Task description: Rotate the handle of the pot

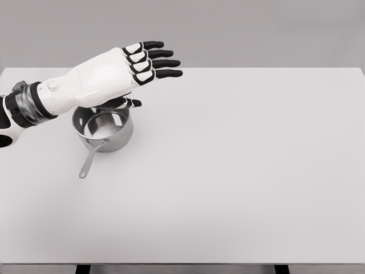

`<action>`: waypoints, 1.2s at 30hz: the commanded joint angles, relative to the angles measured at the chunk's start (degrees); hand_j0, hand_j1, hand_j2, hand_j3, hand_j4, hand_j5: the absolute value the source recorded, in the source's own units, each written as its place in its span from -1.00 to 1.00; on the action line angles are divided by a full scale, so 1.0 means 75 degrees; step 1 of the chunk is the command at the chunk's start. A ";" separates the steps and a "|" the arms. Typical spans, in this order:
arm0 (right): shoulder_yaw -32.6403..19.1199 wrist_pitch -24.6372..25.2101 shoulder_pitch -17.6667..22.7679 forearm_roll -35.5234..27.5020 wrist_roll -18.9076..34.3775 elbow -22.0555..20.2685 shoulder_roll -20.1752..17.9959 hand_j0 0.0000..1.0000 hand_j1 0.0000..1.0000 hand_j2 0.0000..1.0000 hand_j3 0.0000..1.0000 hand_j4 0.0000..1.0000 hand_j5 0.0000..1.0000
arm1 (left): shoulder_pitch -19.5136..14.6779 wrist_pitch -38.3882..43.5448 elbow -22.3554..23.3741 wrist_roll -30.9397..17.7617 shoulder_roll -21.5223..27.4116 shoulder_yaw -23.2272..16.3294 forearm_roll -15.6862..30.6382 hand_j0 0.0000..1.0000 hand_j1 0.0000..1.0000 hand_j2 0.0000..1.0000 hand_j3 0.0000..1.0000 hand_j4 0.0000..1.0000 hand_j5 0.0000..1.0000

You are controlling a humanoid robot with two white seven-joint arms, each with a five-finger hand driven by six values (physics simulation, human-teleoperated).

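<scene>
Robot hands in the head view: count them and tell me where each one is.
1. The left hand reaches in from the left edge, fingers spread, above the far rim of the pot. The right hand is out of view.

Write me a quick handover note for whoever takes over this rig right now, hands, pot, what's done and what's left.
Left hand: open, fingers stretched out flat, over the far rim of the pot, holding nothing. Whether it touches the rim cannot be told.
Right hand: not in view.
Pot: upright on the left part of the table, looks empty.
Handle: points toward the robot and slightly left, free, nothing gripping it.
Done: the hand is at the pot.
Left: grasp or push the handle and rotate it; nothing here shows that it has been turned yet.
</scene>
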 commanded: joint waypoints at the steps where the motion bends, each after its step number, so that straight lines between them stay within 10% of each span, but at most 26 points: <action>1: 0.0011 0.0017 0.0000 -0.0009 0.0007 0.0025 0.0000 1.00 1.00 1.00 1.00 1.00 1.00 | 0.0000 -0.0001 -0.0013 0.0005 -0.0003 0.0007 0.0050 1.00 1.00 1.00 1.00 1.00 1.00; 18: 0.0023 0.0005 0.0023 -0.0009 0.0007 0.0025 0.0000 1.00 1.00 1.00 1.00 1.00 1.00 | 0.0550 -0.0001 -0.0036 0.0005 -0.0753 -0.0825 -0.0664 1.00 1.00 1.00 1.00 1.00 1.00; 26: 0.0023 0.0005 0.0023 -0.0009 0.0007 0.0025 0.0000 1.00 1.00 1.00 1.00 1.00 1.00 | 0.1535 -0.0001 0.0443 0.0123 -0.0987 -0.0638 -0.1836 1.00 1.00 1.00 1.00 1.00 1.00; 36: 0.0023 0.0005 0.0023 -0.0009 0.0007 0.0025 0.0000 1.00 1.00 1.00 1.00 1.00 1.00 | 0.1851 -0.0001 0.0585 0.0123 -0.0800 -0.0041 -0.1848 1.00 1.00 1.00 1.00 1.00 1.00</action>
